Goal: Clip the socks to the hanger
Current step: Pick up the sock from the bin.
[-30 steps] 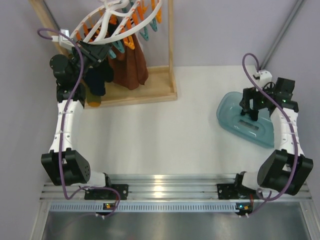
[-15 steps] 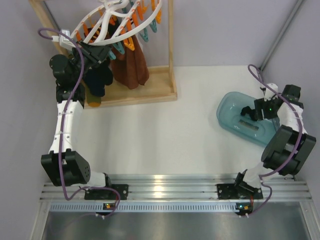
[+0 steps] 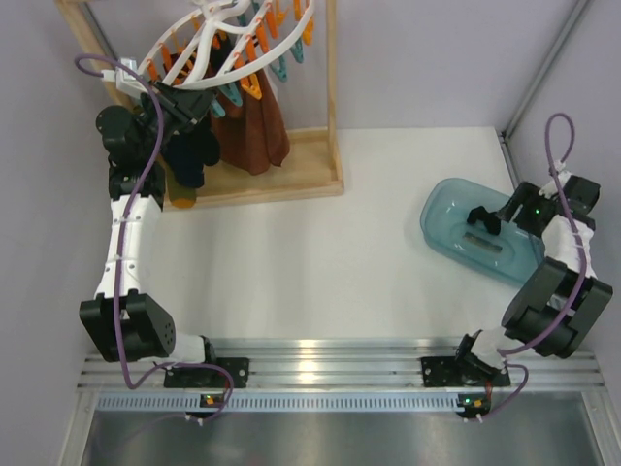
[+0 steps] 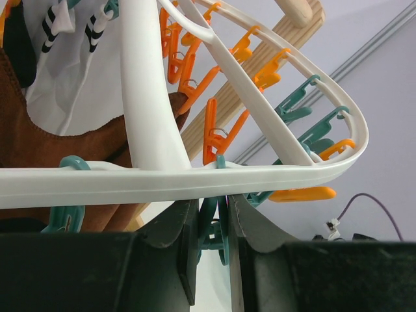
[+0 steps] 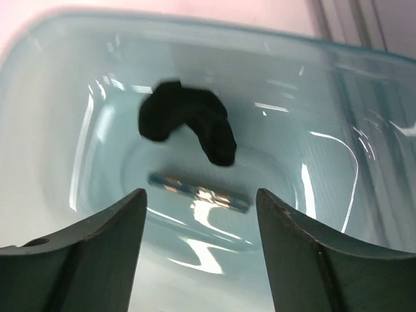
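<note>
From where I stand, the left gripper [image 4: 213, 222] is up under the rim of the hanger [image 4: 151, 123]. Its fingers are squeezed together on a teal clip [image 4: 214, 235]. I can't tell whether the clip's mouth is actually spread. The hanger hangs tilted from the wooden frame [image 3: 291, 183] at the far left of the bench [image 3: 320, 262], with rust-brown cloth [image 3: 254, 131] already hanging from it.

Well apart from all that, on the right, the right gripper [image 5: 201, 196] hovers over the blue tray [image 5: 55, 130]. Its fingers are apart with nothing between them. One black sock [image 5: 188, 127] lies crumpled on the tray floor, just beyond the fingertips.

I see a few ways this could go wrong:
- **Weak pick:** the sock is bunched into a curl, so a shallow close may catch only a loose fold and drop it on the way across.
- **Shoved tray:** the tray looks slick and light, so fingers that reach too deep could push it along the bench instead of pinching cloth.
- **Lost clip:** the hanger swings freely, so any tug from the left gripper could rock it. The clip could slip out of the squeeze, or its mouth could turn away from the incoming sock.
</note>
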Available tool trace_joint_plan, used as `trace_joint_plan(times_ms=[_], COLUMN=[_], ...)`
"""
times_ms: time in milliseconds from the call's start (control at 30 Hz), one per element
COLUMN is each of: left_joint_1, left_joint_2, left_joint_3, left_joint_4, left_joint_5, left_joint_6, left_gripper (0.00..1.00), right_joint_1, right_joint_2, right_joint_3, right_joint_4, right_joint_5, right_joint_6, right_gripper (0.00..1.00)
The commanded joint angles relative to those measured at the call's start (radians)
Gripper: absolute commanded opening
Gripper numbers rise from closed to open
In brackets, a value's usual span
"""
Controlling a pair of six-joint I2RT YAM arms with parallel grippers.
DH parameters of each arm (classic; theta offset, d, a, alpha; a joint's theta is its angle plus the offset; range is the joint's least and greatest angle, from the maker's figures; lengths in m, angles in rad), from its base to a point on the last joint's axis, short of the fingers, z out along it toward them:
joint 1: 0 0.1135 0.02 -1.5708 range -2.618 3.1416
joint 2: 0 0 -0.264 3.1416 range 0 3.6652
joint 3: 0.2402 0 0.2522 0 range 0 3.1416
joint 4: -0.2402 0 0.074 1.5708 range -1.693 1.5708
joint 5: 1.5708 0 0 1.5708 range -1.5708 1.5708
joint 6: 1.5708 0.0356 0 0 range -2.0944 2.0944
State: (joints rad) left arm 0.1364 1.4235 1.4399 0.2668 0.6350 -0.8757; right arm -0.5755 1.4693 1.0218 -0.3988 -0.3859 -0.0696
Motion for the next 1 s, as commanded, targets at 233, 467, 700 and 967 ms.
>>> trace_joint_plan(times_ms=[233, 467, 700, 967], left_joint_1=[0.015, 0.017, 0.019, 0.02], left_joint_2=[-0.023, -0.017, -0.014, -0.015], left_joint_3=[0.022, 0.017, 0.019, 0.013], left_joint_4=[0.012, 0.012, 0.011, 0.006], left_joint_5=[-0.069, -0.069, -0.064, -0.063], left_joint_6=[0.004, 0.0, 0.006, 0.003], left_gripper=[0.0, 0.0, 0.0, 0.0], right_joint_1=[0.039, 0.069, 0.108, 0.111], right_joint_2=[0.071, 0.167, 0.261, 0.273], right_joint_3=[0.09, 0.17, 0.219, 0.224], right_joint_4=[-0.034, 0.064, 0.114, 0.077], right_joint_5=[0.261, 0.321, 0.286, 0.156], right_joint_6=[0.697, 0.471, 0.263, 0.077], right_gripper=[0.73, 0.61, 0.55, 0.56])
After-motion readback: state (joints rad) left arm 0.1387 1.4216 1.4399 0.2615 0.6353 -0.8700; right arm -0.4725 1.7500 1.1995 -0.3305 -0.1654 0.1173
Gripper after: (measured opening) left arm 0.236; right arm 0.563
